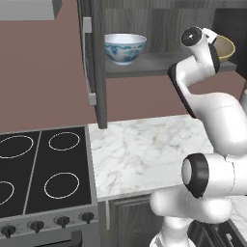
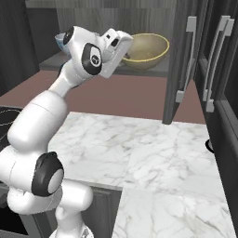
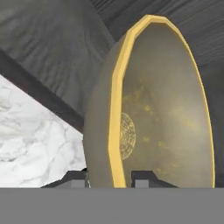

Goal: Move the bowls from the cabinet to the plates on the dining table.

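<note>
A white bowl with blue-green pattern is seen at the left end of the cabinet shelf; an olive-yellow bowl with a brighter rim stands at the right end. The pincer is open around the yellow bowl's rim, one finger inside, one outside. Below, a marble counter is flanked on the left by a black stove. An open cabinet door stands right of the bowl.

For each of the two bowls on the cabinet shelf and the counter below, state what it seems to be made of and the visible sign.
Olive-yellow bowl: probably glazed stoneware; dull mottled olive inside, brighter yellow rim.
Patterned bowl: likely glazed porcelain; smooth white outside with blue-green painted motifs.
Counter: looks like polished marble; white with grey veins.
Gripper: its dark tips straddle the olive-yellow bowl's rim.
</note>
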You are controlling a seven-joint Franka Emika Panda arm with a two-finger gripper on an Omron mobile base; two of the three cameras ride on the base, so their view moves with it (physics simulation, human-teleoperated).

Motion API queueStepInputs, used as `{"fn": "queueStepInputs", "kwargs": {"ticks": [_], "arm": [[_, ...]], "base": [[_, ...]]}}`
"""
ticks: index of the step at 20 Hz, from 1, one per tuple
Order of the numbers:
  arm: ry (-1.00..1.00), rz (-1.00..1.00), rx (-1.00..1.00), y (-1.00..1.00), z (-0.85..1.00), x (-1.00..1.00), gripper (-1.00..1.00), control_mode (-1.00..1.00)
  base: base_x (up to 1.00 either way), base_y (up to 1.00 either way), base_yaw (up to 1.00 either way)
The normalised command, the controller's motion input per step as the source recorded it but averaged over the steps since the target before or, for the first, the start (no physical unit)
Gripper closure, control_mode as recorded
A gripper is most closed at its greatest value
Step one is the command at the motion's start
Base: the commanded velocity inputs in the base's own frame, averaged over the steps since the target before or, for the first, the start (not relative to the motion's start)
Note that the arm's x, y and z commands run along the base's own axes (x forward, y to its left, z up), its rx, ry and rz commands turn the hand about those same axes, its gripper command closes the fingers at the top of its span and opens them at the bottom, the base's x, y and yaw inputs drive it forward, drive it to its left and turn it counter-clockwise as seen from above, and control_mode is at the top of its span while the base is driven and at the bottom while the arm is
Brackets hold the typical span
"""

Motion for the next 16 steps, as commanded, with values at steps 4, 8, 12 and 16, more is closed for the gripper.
{"fn": "queueStepInputs", "kwargs": {"ticks": [4, 8, 12, 16], "arm": [[-0.05, 0.09, 0.00, 0.25, -0.30, -0.83, 1.00, -1.00], [-0.03, 0.10, 0.00, 0.28, -0.31, -0.78, 1.00, -1.00], [-0.01, 0.10, 0.00, 0.26, -0.37, -0.68, 1.00, -1.00], [0.00, 0.10, 0.00, 0.18, -0.54, -0.49, 1.00, -1.00]], "base": [[0.00, 0.00, 0.00], [0.00, 0.00, 0.00], [0.00, 0.00, 0.00], [0.00, 0.00, 0.00]]}}
